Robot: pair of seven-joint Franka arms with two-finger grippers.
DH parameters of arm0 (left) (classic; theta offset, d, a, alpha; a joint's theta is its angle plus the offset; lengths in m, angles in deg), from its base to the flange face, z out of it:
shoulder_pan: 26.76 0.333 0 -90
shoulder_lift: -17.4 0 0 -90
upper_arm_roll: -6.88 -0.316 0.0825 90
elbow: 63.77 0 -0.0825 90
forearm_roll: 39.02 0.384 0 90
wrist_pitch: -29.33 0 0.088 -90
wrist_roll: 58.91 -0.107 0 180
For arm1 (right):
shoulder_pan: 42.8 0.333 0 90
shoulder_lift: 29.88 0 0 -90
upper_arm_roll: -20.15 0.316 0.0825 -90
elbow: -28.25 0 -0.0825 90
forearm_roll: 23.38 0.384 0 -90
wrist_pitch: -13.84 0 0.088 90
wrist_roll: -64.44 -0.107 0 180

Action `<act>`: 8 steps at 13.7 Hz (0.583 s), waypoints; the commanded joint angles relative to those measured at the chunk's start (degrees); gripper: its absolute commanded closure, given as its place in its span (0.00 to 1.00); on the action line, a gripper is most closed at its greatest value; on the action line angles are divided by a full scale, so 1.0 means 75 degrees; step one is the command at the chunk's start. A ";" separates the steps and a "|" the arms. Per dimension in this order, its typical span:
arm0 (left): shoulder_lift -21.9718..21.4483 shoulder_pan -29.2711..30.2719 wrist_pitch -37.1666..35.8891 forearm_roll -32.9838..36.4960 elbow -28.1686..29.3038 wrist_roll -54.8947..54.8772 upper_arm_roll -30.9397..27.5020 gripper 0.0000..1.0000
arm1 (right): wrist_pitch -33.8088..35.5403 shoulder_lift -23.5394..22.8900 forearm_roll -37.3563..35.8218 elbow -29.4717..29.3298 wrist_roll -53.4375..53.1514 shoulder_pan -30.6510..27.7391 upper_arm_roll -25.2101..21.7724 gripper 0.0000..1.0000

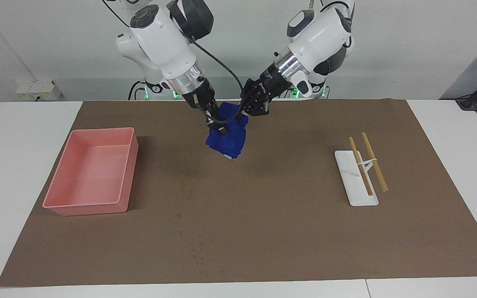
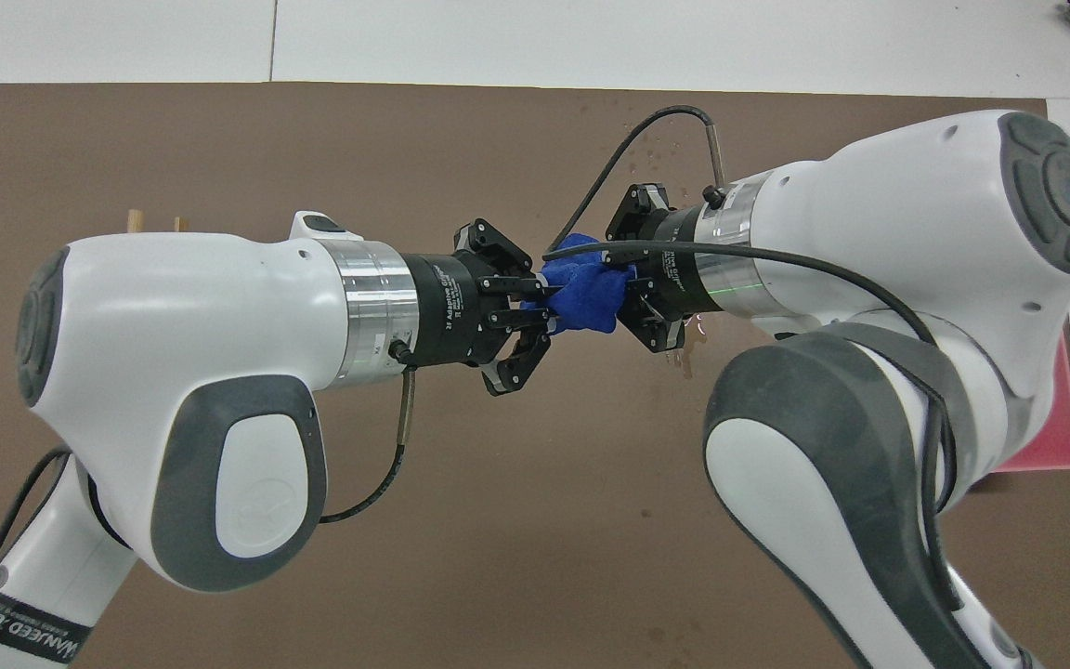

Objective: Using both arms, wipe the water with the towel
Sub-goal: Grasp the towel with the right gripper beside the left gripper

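Towel (image 1: 227, 136) hangs bunched above the surface (image 1: 263, 215), gripped between both: left end effector (image 1: 250, 108) clamped on its upper edge, right end effector (image 1: 218, 124) clamped on its middle

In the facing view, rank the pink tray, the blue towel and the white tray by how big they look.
1. pink tray
2. white tray
3. towel, bunched and held up between the left pincer and right pincer, so partly hidden; its rank against the white tray is unsure.
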 commanded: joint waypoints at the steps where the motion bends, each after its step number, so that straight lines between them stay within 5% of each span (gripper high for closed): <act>1: -0.0264 -0.0183 0.0158 -0.0102 0.0282 -0.0061 -0.0074 1.00 | -0.0127 0.0105 -0.0010 -0.0019 0.0584 -0.0057 -0.0029 1.00; 3: -0.0264 -0.0172 0.0158 -0.0078 0.0259 -0.0038 -0.0086 1.00 | -0.0115 0.0164 -0.0197 -0.0019 0.1182 -0.0104 -0.0052 1.00; 4: -0.0253 -0.0160 0.0158 -0.0078 0.0247 -0.0038 -0.0086 0.88 | -0.0115 0.0176 -0.0256 -0.0007 0.1382 -0.0104 -0.0064 1.00; 5: -0.0241 -0.0160 0.0158 0.0073 0.0224 -0.0038 -0.0098 0.16 | -0.0138 0.0176 -0.0477 0.0028 0.1674 -0.0104 -0.0064 1.00; 6: -0.0229 -0.0172 0.0158 0.0538 0.0177 -0.0073 -0.0098 0.00 | -0.0162 0.0187 -0.0630 0.0051 0.2025 -0.0128 -0.0064 1.00; 8: -0.0148 -0.0183 0.0158 0.1989 0.0014 -0.0108 -0.0086 0.00 | -0.0162 0.0222 -0.0667 0.0110 0.3182 -0.0408 -0.0052 1.00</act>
